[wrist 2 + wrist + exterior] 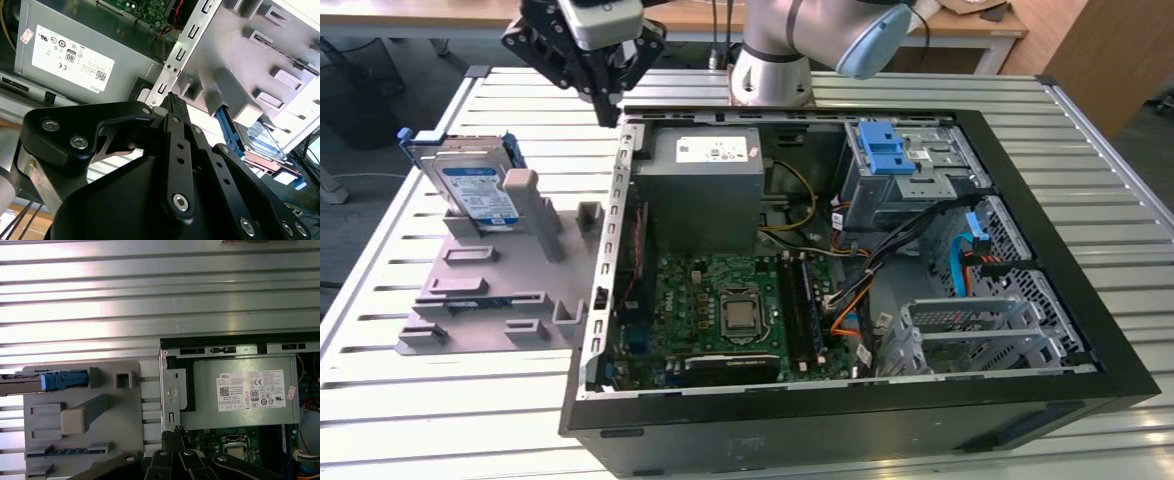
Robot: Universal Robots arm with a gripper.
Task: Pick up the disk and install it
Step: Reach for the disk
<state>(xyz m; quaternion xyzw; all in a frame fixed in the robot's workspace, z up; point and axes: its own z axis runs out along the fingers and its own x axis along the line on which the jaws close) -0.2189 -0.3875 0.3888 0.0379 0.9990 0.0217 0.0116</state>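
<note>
The disk (471, 187), a silver hard drive with a white-and-blue label and blue rails, stands on edge at the far end of the grey stand (480, 300), at the exterior view's left. It appears edge-on in the first wrist view (30, 383) and behind a stand post in the second wrist view (264, 138). My gripper (607, 112) hangs above the far left corner of the open computer case, to the right of the disk and apart from it. Its fingers (173, 100) are pressed together with nothing between them; the fingertips (172, 432) meet over the case's edge.
The open black computer case (1014, 390) lies on the slatted metal table (454, 420). Inside are the grey power-supply box (703, 180), the green motherboard (720, 310), a blue-latched drive bay (897, 150) and loose cables (907, 250). The arm's base (771, 75) stands behind the case.
</note>
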